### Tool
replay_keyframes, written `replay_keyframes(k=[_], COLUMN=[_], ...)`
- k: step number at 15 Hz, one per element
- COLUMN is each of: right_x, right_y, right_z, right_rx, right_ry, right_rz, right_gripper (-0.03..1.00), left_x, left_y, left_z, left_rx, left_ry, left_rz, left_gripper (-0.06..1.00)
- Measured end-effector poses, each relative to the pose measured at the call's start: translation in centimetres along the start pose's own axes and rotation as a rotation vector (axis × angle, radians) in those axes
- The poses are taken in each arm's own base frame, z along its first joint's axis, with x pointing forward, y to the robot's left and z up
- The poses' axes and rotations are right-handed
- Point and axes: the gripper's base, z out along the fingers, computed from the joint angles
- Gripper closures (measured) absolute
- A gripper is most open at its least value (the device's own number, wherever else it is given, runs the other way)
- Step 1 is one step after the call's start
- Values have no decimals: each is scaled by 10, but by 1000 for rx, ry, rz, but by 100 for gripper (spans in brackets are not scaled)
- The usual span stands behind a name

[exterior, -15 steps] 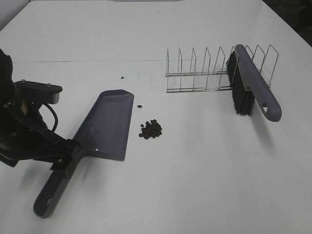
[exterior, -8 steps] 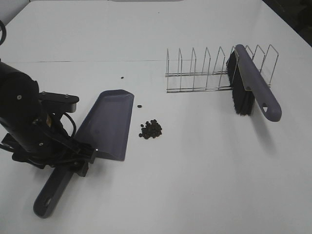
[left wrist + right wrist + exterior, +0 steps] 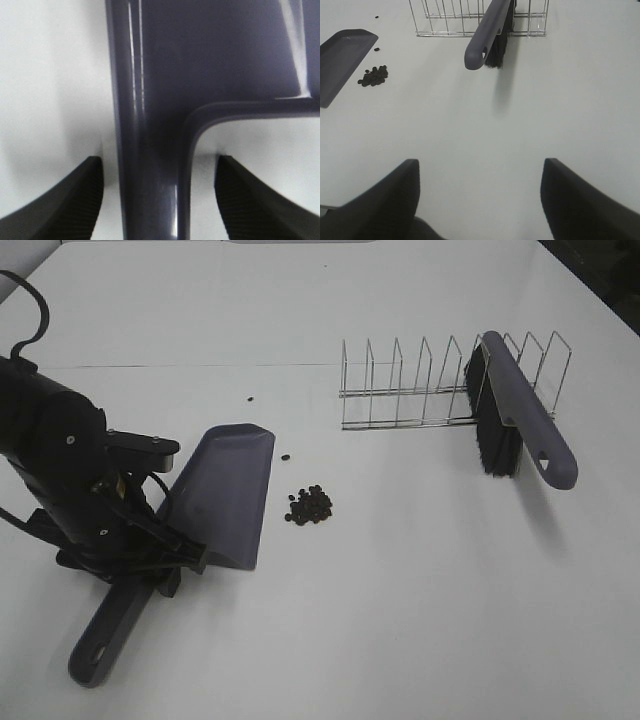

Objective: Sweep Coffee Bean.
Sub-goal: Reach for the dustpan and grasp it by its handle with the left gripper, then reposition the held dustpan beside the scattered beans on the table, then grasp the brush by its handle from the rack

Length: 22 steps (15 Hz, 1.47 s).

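Note:
A pile of coffee beans (image 3: 310, 506) lies on the white table just right of the grey-purple dustpan (image 3: 222, 492); stray beans lie at the pan's far corner (image 3: 286, 459) and farther back (image 3: 250, 398). The pile also shows in the right wrist view (image 3: 373, 76). My left gripper (image 3: 165, 570) is open, its fingers (image 3: 70, 200) on either side of the dustpan handle (image 3: 152, 190) where it meets the pan. A brush (image 3: 515, 418) with black bristles leans in a wire rack (image 3: 420, 385). My right gripper (image 3: 480, 200) is open and empty, out of the exterior high view.
The dustpan handle (image 3: 105, 635) points toward the table's front left. The rack and brush also show in the right wrist view (image 3: 490, 30). The table's back edge lies far behind the rack.
My left arm has moved right and forward over the dustpan's handle, bringing its open fingers down around the handle's neck. Dustpan, beans and brush have not moved.

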Motion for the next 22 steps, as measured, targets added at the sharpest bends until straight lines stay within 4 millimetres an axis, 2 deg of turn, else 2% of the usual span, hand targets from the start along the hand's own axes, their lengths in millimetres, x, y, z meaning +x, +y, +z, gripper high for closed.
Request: replay_keyframes(k=[4, 14, 20, 22], right_x=[0, 0, 0, -3], right_y=[0, 0, 0, 2], right_z=[0, 0, 0, 4], right_rx=[0, 0, 0, -24], right_ry=[0, 0, 0, 37], right_rz=[0, 0, 0, 32], right_gripper=[37, 37, 37, 37], left_x=[0, -1, 2, 2], left_y=[0, 0, 2, 2], left_z=[1, 0, -21, -22], left_rx=[-1, 0, -14, -20], left_ry=[0, -3, 4, 2], left_rz=[6, -19, -13, -5], left_gripper=[63, 63, 63, 63])
